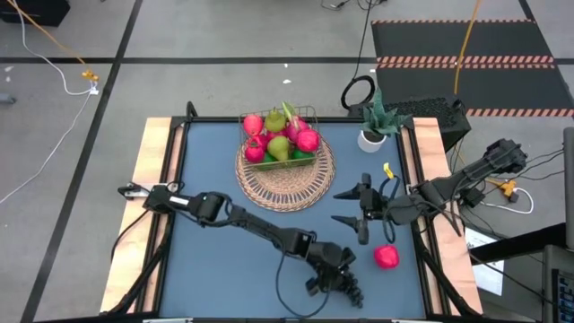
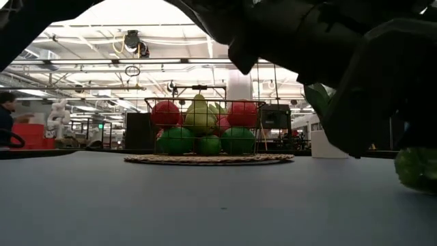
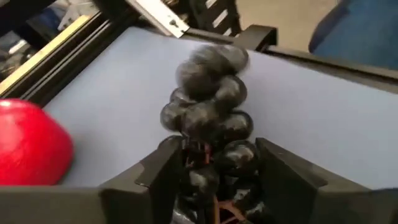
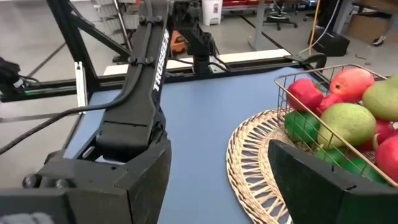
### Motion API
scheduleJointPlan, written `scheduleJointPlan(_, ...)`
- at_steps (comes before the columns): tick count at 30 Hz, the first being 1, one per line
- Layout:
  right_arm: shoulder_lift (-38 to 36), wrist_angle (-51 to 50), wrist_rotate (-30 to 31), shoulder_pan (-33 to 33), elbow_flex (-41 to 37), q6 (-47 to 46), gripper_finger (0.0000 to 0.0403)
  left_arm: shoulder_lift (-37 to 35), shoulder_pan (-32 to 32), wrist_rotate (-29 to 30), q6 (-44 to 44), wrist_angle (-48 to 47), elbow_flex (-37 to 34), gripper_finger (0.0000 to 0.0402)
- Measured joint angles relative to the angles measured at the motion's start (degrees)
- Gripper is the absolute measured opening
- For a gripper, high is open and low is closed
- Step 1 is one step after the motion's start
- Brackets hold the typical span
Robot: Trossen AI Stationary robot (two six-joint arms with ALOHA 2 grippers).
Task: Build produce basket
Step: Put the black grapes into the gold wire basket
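Note:
The wire basket (image 1: 280,135) stands on the round wicker mat (image 1: 285,172), filled with red, green and yellow-green toy fruit; the low view shows the basket (image 2: 203,119) the same way. My left gripper (image 1: 330,272) is near the table's near edge, shut on a dark purple bunch of grapes (image 3: 208,118). A red apple (image 1: 387,257) lies on the table just to the right of it, and the apple (image 3: 28,143) also shows in the left wrist view. My right gripper (image 1: 350,206) hovers open beside the mat's right side, with the basket (image 4: 339,118) ahead of it. My left gripper pinches the grapes between its two fingers (image 3: 163,177) at one end of the bunch (image 3: 211,171). The rest of the bunch (image 1: 354,287) reaches out past the fingertips over the blue table. I cannot tell whether it is lifted clear or lies on the table.
A green plant in a white pot (image 1: 373,126) stands at the table's far right corner. A small yellow tag is on my right arm's cable. Bare blue table (image 1: 206,251) lies left of and before the mat.

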State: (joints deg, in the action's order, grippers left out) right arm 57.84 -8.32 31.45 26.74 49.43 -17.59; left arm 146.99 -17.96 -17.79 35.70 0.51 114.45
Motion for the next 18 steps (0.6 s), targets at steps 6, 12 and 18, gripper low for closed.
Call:
scheduleJointPlan(6, -0.08, 0.31, 0.25, 0.00, -0.31, 0.66, 0.0265, -0.16, 1.97, 1.87, -0.98, -0.37, -0.11, 0.0085)
scheduleJointPlan(12, -0.52, 0.28, 0.17, 0.94, -0.31, 0.70, 0.0265, -1.77, 2.74, 5.32, -6.14, -1.41, -0.28, 0.0024)
scheduleJointPlan(18, -2.24, 0.33, 0.41, 2.06, -0.31, 0.70, 0.0265, -5.76, 2.46, 18.89, -3.23, -5.90, -0.24, 0.0044)
